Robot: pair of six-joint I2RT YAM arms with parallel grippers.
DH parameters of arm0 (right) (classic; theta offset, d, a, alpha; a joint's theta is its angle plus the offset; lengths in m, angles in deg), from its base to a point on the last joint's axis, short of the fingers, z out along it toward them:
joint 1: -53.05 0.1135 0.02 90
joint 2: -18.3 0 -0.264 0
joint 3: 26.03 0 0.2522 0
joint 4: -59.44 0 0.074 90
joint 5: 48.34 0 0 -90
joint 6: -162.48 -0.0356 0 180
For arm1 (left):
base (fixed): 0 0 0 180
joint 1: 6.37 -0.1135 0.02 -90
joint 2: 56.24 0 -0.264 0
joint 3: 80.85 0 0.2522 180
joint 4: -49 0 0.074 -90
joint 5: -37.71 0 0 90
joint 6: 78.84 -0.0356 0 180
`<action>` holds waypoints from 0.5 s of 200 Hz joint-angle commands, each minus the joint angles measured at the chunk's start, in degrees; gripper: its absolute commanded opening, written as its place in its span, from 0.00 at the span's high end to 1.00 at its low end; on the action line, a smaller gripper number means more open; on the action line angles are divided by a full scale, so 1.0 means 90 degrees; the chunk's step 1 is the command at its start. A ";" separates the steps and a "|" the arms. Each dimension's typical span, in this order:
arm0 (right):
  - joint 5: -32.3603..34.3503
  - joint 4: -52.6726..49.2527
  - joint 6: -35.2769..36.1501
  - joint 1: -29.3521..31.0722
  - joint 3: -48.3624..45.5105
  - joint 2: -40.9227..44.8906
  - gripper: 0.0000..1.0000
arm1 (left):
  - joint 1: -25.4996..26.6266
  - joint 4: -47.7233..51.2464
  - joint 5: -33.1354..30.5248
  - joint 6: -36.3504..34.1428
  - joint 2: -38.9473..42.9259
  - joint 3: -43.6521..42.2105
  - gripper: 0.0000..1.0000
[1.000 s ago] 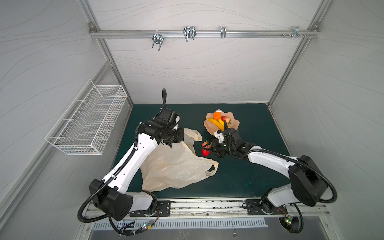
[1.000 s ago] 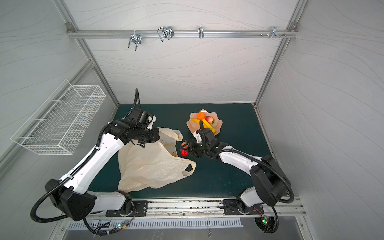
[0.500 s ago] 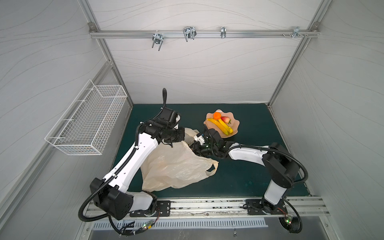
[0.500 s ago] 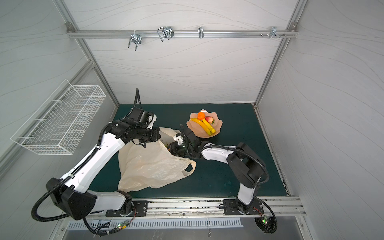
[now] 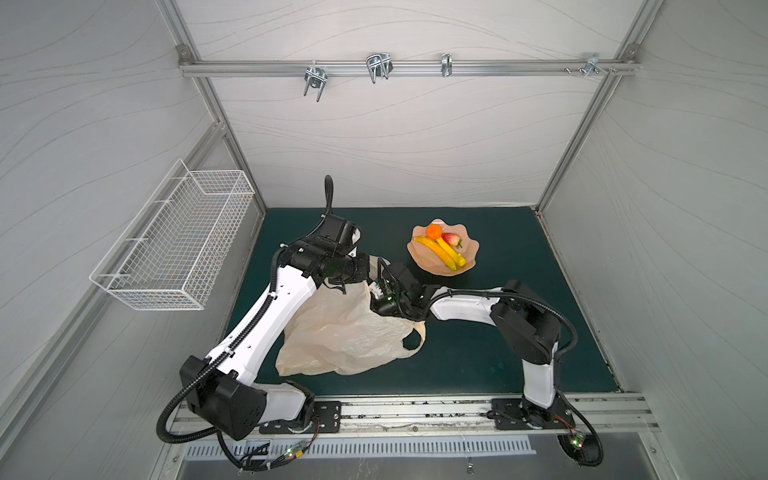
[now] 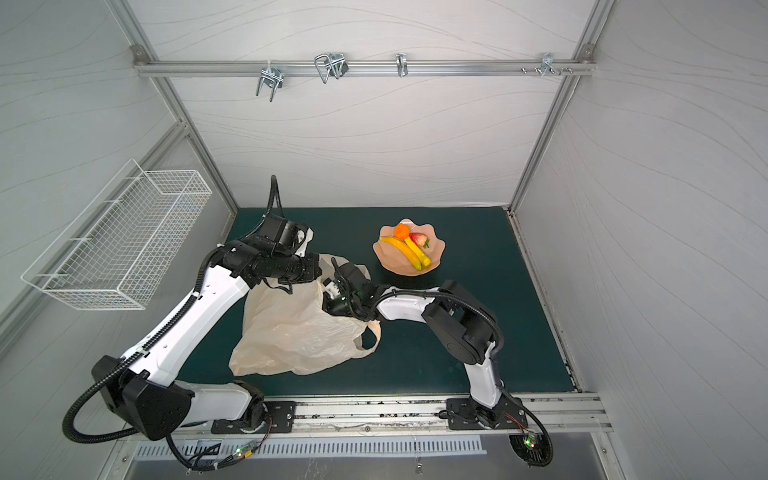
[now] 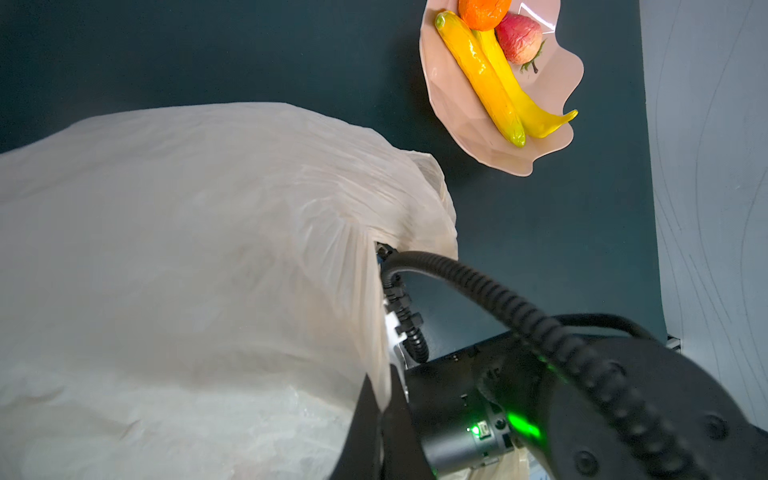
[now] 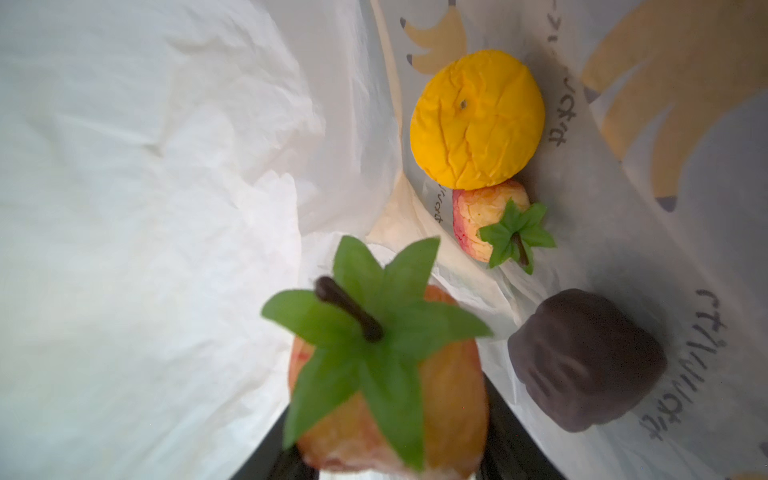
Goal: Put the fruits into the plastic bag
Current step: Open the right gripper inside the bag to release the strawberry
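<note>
White walls close in this little room, and a wire basket hangs on the wall at the left arm's side. A dark green tabletop covers the bottom of it.

The biggest thing on it is the plastic bag, lying crumpled in front of the left arm. The left pincer is squeezed tight on the thin edge of the bag's mouth and lifts it. I think that is to make a wide door for the other arm.

The right pincer is deep inside the bag, about half closed, gripping a strawberry by its sides. It looks ready to let go.

Close by, on the bag's floor, lie a brown ball, an orange fruit and a small strawberry.

Just past the bag sits the pink bowl. It holds two bananas, a round orange and a red strawberry, which have yet to go in.
</note>
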 commanded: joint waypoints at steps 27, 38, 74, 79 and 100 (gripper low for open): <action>-0.0456 -0.0522 -0.0309 0.0086 0.0311 -0.0478 0.64 | 0.0010 -0.0382 -0.0069 0.0100 -0.0034 0.0050 1.00; -0.0479 -0.0717 -0.0207 0.0077 0.0434 -0.0518 0.58 | 0.0015 -0.0391 -0.0088 0.0100 -0.0025 0.0026 1.00; -0.0545 -0.1180 0.0110 0.0003 0.0744 -0.0556 0.32 | 0.0015 -0.0413 -0.0113 0.0110 0.0011 -0.0023 1.00; -0.0539 -0.1185 0.0129 -0.0017 0.0750 -0.0539 0.29 | 0.0013 -0.0407 -0.0107 0.0103 0.0020 -0.0018 1.00; -0.0514 -0.1223 0.0236 -0.0129 0.0718 -0.0407 0.18 | 0.0015 -0.0396 -0.0133 0.0074 0.0044 -0.0018 1.00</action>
